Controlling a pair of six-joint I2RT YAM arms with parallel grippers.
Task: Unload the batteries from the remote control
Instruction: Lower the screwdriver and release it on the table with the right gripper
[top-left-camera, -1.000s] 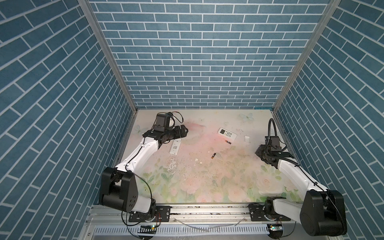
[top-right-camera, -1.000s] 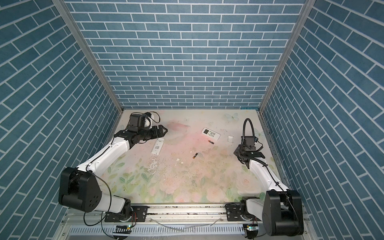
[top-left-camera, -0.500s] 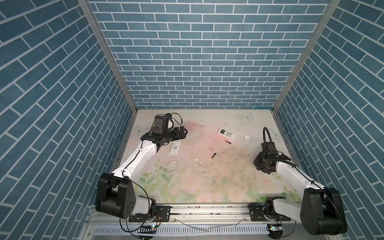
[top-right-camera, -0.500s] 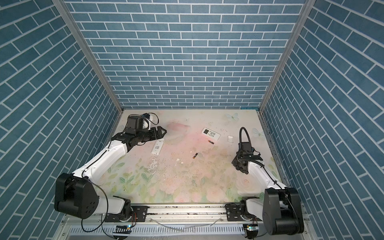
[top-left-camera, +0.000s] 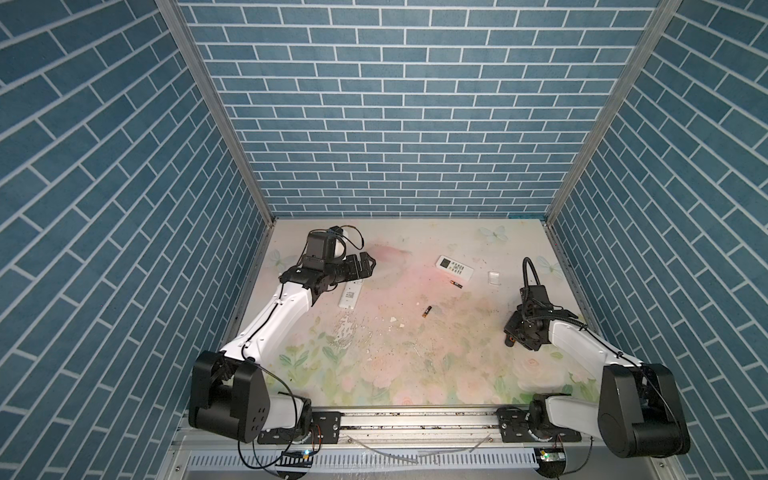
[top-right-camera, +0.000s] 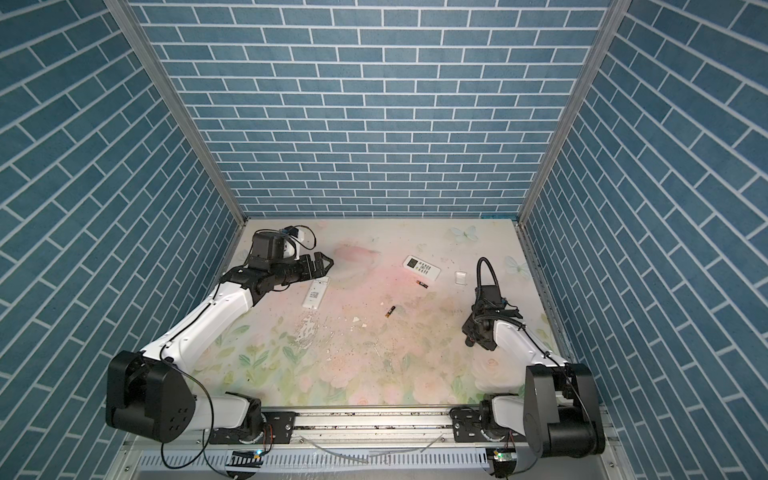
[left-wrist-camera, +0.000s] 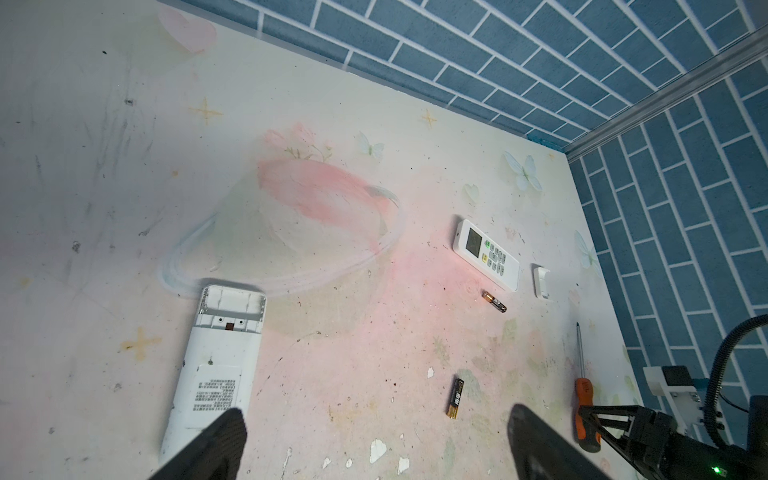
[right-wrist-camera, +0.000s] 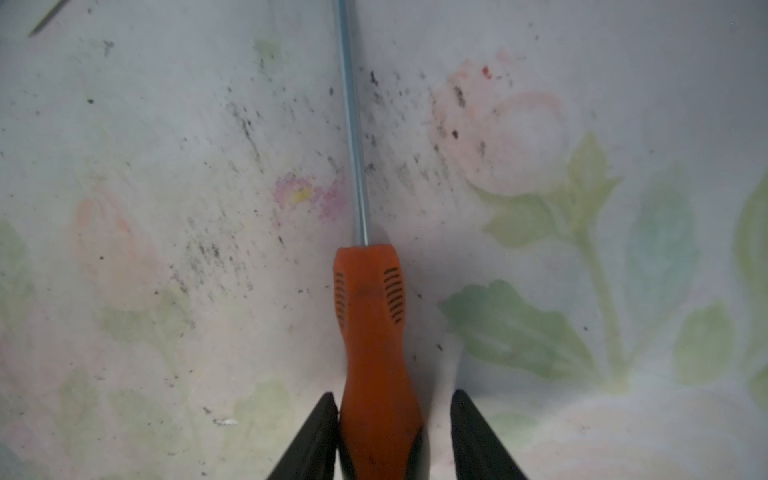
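My left gripper (left-wrist-camera: 374, 411) gapes wide; a battery (left-wrist-camera: 454, 397) lies ahead of it, long axis pointing away, probably nearer this arm. My right gripper (right-wrist-camera: 393, 395) stands parted round the screwdriver (right-wrist-camera: 374, 324).

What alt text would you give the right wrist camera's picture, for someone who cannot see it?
An orange-handled screwdriver with a thin metal shaft lies on a pale flower-printed tabletop, its handle between the two black fingers of the right end effector. One finger touches the handle; the other stands clear, so the jaws are open.
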